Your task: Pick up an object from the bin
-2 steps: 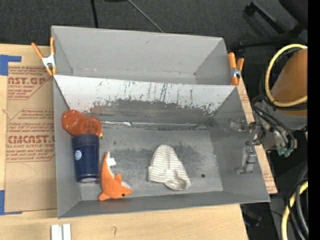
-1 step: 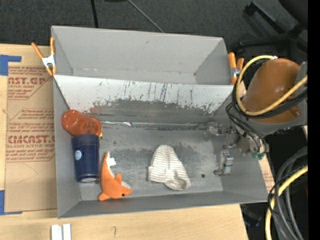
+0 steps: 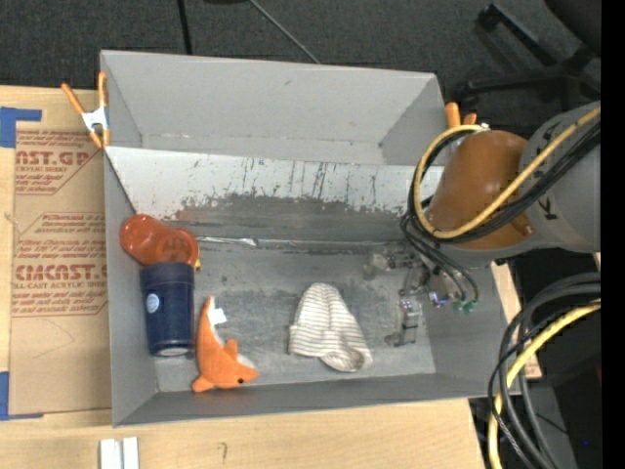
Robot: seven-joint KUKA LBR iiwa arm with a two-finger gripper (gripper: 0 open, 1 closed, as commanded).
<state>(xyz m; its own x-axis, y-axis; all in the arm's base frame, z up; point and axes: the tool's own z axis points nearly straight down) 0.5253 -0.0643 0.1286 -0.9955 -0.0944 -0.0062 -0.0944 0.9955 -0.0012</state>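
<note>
Striped knit hat [image 3: 329,328], white with grey stripes, lies crumpled on the floor of the bin [image 3: 293,115], a bit right of the middle and near the front wall. The gripper [image 3: 404,322] hangs low just to the right of it, near but not touching as far as I can see, with nothing in it. Honestly can't tell if it's spread or clamped. Over on the left side there's an orange plush fish [image 3: 220,355], a dark blue can [image 3: 168,308] and an orange lump [image 3: 151,240] right behind the can.
</note>
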